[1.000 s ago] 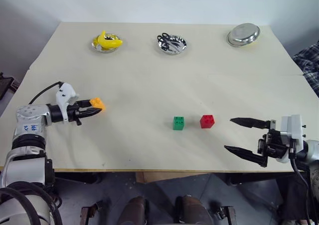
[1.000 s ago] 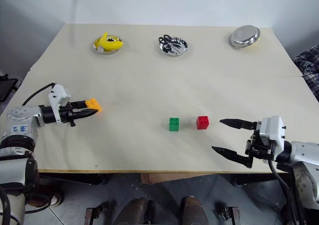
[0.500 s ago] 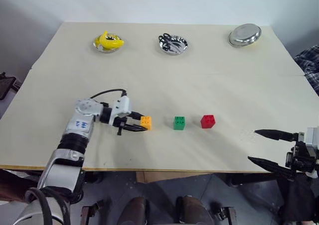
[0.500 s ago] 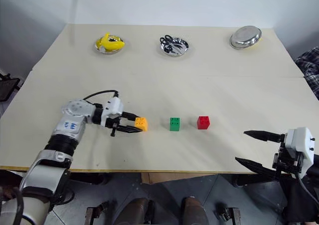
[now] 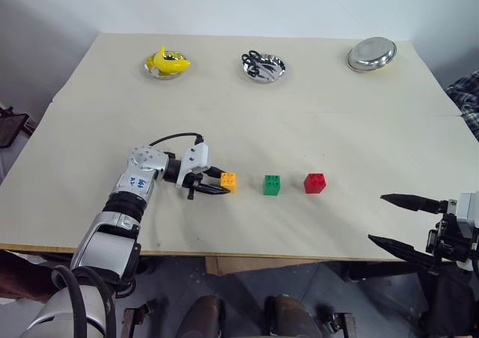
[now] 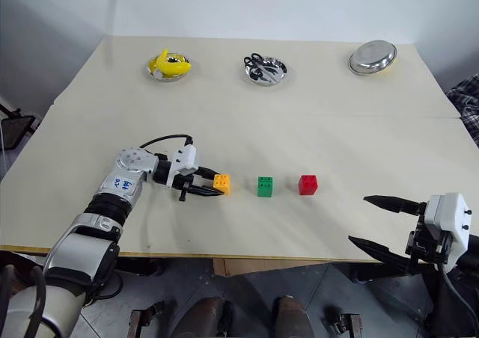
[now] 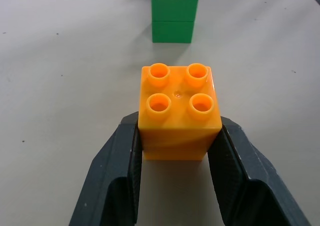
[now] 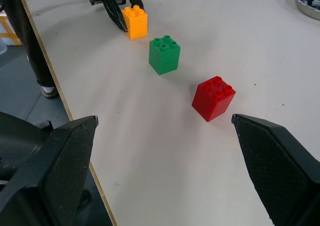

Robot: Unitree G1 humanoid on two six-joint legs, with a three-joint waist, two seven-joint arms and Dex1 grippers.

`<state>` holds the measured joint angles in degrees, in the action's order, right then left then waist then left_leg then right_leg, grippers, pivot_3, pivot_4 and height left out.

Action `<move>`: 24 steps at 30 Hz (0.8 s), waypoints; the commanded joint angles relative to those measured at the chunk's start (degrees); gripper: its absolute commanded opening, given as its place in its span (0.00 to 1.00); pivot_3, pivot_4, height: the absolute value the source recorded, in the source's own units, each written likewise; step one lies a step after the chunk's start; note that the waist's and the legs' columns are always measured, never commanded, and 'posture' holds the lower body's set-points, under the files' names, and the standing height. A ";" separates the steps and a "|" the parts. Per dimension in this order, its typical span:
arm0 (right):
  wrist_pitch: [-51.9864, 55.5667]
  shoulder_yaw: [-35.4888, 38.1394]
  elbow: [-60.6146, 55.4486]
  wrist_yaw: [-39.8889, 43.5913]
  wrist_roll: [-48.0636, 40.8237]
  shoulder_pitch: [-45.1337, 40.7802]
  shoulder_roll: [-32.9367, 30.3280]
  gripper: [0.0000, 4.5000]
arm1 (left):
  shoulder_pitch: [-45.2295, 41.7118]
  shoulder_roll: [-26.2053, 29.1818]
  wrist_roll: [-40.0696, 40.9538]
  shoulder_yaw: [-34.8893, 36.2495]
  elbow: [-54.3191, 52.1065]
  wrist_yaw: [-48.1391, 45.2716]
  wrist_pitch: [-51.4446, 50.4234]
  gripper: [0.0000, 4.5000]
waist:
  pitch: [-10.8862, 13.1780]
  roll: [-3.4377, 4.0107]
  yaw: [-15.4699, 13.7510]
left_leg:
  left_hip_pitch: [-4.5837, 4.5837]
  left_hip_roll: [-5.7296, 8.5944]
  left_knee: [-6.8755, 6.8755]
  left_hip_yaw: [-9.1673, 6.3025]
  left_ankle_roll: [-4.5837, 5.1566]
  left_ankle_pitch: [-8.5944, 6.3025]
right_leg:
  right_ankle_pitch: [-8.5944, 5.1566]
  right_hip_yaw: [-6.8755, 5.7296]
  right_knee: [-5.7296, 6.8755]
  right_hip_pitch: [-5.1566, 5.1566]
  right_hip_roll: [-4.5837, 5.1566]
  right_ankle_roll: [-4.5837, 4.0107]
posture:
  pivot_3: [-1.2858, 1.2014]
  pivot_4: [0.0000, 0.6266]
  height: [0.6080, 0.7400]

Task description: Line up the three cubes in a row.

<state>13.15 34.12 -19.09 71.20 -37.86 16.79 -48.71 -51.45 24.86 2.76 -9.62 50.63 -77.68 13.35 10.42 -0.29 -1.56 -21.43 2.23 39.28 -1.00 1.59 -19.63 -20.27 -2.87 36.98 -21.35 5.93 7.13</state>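
While the left claw [image 5: 217, 186] grips the orange cube [image 5: 228, 182] between its two black fingers, the cube sits low at the table [image 5: 314, 106], at the left end of the line formed with the green cube [image 5: 272, 185] and the red cube [image 5: 314, 182]. Whether its base already rests on the surface cannot be told. The green cube lies just to the right of the orange one, straight ahead along the claw's pointing axis, with the red cube farther right on the same line; the gap between orange and green looks close to that between green and red. The left forearm reaches in from the left, nearly level, fingers aimed rightward along the row. The right claw [image 6: 389, 222] hangs wide open and empty near the table's near right edge, well apart from the red cube. Judged from this layout, release of the orange cube is the step remaining.
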 commanded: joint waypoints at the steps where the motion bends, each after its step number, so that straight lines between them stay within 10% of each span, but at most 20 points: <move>1: 0.13 0.52 -1.44 -0.24 -1.20 -0.08 0.29 1.00 | -0.93 -0.98 -0.07 0.07 0.98 -0.09 -1.10 0.33 | 0.00 0.00 -0.07 | 0.00 0.00 0.00 -0.01 0.00 0.00 | 0.00 0.00 0.00 0.01 0.00 0.00 | 0.52 0.24 1.00; 11: -0.38 -2.88 -0.06 0.22 -0.66 -2.15 0.69 1.00 | 0.54 0.97 1.77 2.39 0.09 -1.33 2.78 1.00 | 0.00 0.00 0.16 | -0.01 -0.01 0.00 -0.01 0.00 0.00 | 0.00 -0.01 0.00 -0.01 -0.02 0.00 | 0.52 0.24 1.00; 24: -3.23 -9.12 7.01 5.36 1.01 -8.43 0.02 1.00 | 27.33 20.32 15.58 21.35 -27.21 0.03 -4.29 1.00 | -0.01 0.03 1.60 | 0.01 -0.04 -0.09 -0.15 -0.02 0.01 | 0.00 0.25 -0.04 -0.02 0.20 -0.01 | 0.52 0.24 1.00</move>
<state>11.22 24.92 -12.58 75.24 -36.79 8.96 -48.27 -26.55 43.49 15.24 7.84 28.69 -79.16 10.74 10.41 -0.26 0.04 -21.43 2.18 39.18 -1.16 1.57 -19.62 -20.28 -2.63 36.89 -21.36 6.13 7.11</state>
